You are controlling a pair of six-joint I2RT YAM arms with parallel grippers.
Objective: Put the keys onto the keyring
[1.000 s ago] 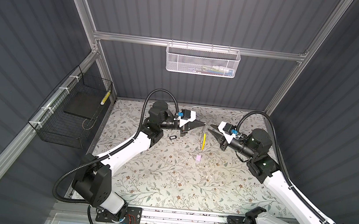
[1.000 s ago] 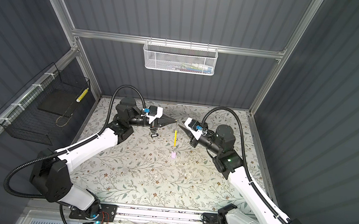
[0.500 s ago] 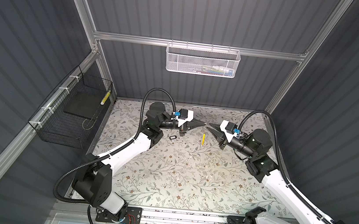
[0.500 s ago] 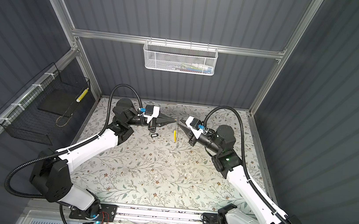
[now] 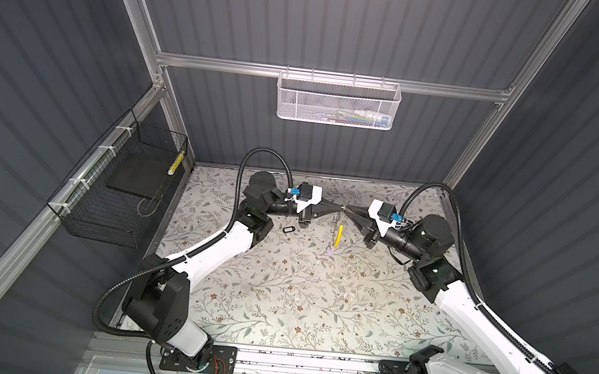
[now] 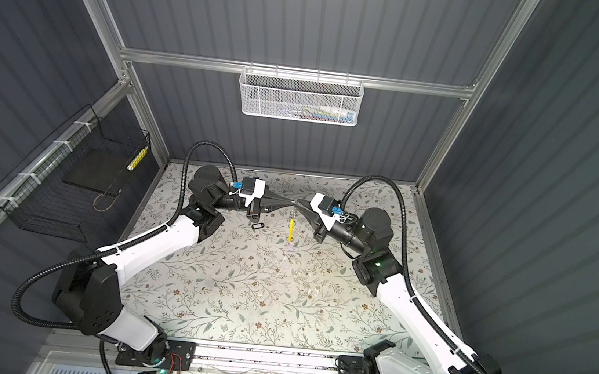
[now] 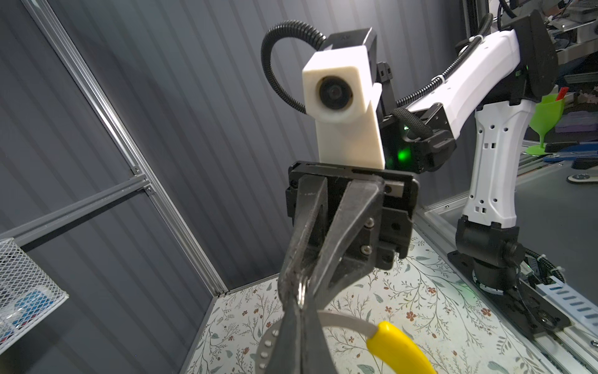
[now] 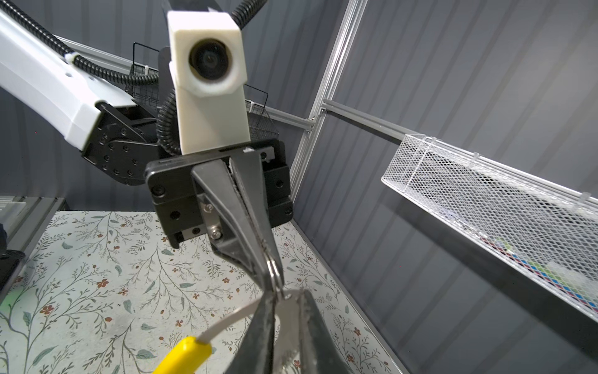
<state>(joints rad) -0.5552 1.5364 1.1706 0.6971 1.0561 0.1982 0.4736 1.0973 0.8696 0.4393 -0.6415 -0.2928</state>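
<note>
Left gripper (image 5: 337, 209) is clamped tight on the thin wire of the keyring (image 7: 343, 320), held up over the mat (image 5: 277, 300) toward the back. Right gripper (image 5: 349, 209) meets it tip to tip, jaws nearly closed about the same wire; whether they pinch it I cannot tell. The yellow tag (image 5: 339, 236) hangs below the tips. The lilac key (image 5: 329, 252) shows just under that tag, perhaps hanging on the hoop. The black tag (image 5: 287, 229) lies on the mat near the left gripper.
</note>
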